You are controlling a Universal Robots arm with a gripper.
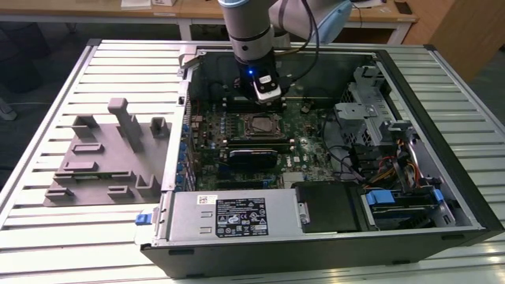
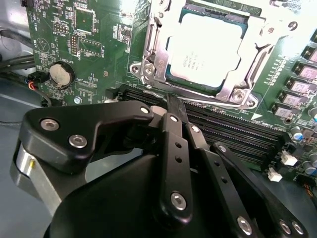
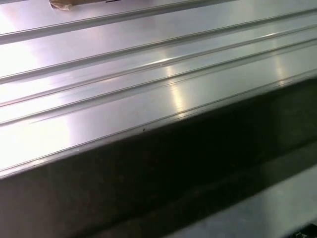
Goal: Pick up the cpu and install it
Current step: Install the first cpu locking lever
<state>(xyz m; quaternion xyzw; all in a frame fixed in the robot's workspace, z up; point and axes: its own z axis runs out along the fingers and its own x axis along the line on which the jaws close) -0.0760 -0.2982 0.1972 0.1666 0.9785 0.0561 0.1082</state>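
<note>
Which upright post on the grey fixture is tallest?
The middle post on the grey fixture, on the exterior view's left outside the PC case. It rises well above the shorter blocks on either side, and.

Cpu shiny silver metal; table ribbed glossy metal.

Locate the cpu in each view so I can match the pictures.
Exterior view: the cpu sits in its socket at the middle of the motherboard, just below the gripper.
Second wrist view: the cpu lies in the metal socket frame, beyond the gripper's black fingers.
First wrist view: ribbed metal surface, no cpu.
Shared landmark: the socket frame.
</note>
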